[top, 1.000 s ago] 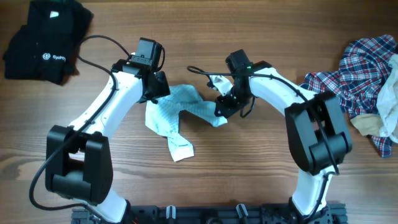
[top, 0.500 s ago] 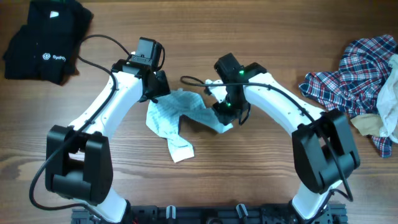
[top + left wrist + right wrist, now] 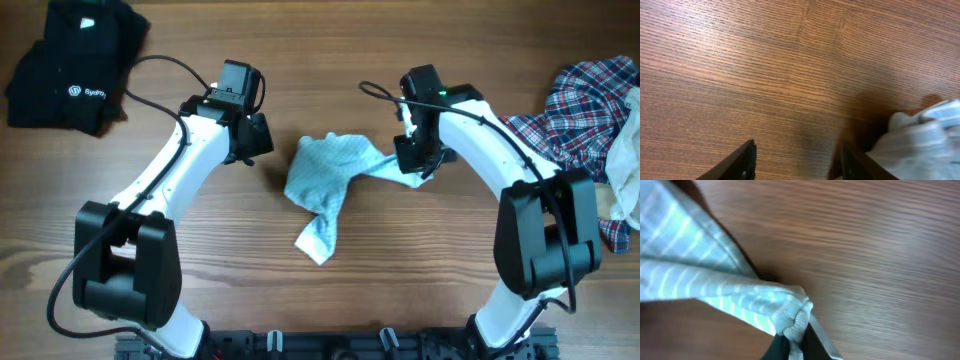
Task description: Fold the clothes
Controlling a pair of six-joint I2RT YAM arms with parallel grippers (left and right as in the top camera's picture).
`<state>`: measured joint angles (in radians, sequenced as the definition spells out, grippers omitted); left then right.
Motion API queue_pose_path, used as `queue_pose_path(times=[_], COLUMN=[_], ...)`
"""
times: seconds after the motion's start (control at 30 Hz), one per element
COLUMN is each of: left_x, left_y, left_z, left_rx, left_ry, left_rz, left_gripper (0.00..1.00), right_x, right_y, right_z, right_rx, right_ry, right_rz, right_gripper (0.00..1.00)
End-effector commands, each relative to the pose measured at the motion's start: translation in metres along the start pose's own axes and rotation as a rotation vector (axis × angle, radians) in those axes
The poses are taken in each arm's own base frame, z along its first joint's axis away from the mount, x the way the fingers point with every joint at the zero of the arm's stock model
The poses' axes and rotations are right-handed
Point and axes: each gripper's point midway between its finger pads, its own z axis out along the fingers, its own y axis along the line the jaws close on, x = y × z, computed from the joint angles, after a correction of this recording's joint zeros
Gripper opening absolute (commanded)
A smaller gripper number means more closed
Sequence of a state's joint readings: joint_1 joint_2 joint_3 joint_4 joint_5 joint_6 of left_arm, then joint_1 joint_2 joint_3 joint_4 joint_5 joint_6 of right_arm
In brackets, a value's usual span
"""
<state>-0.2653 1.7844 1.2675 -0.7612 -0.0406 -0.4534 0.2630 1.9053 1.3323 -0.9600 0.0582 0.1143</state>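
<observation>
A light blue striped cloth [image 3: 330, 185] lies crumpled on the wooden table at the centre. My right gripper [image 3: 415, 165] is shut on its right corner and holds that bunched edge; the right wrist view shows the pinched cloth [image 3: 740, 297] between the fingers [image 3: 796, 341]. My left gripper [image 3: 262, 140] is open and empty, just left of the cloth. In the left wrist view its fingers [image 3: 797, 160] frame bare wood, and the cloth's edge [image 3: 920, 140] sits at the right.
A folded black garment [image 3: 75, 65] lies at the back left corner. A pile of plaid and cream clothes [image 3: 585, 130] lies at the right edge. Black cables run from both arms over the table.
My right gripper has pulled the blue cloth to the right, away from my left gripper. The left gripper has stayed open and in place.
</observation>
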Motion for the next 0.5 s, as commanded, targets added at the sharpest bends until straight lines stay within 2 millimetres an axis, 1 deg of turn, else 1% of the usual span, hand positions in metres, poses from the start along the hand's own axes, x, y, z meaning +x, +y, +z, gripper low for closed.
queue_pose_path(times=[0.0,0.13,0.23,0.3,0.4,0.47], left_x=[-0.007,-0.007,-0.007,-0.007,-0.007,-0.007], left_y=[0.003,0.003,0.002,0.002,0.002,0.002], left_z=[-0.001,-0.001,-0.001,-0.001,-0.001,-0.001], left_rx=[-0.012,-0.012,-0.012,-0.012,-0.011,-0.011], left_ry=[-0.02,-0.02,-0.02,-0.02,-0.02,-0.02], left_rz=[-0.003,-0.003,-0.003,-0.003,-0.003,-0.003], left_gripper=[0.54,0.55,0.54,0.55,0.55,0.55], right_x=[-0.017,-0.035,-0.047,-0.049,-0.055,-0.065], right_y=[-0.029,-0.053,-0.082,-0.094,-0.092,-0.083], right_z=[-0.009,-0.009,-0.01,-0.012,-0.021,-0.037], right_rx=[0.102,0.092,0.098,0.087,0.034,-0.014], right_ry=[-0.076,-0.145,-0.2,-0.207,-0.222,-0.257], right_rz=[0.137,0.242,0.31,0.336,0.333,0.323], right_gripper=[0.04,0.04,0.04,0.04,0.04,0.04])
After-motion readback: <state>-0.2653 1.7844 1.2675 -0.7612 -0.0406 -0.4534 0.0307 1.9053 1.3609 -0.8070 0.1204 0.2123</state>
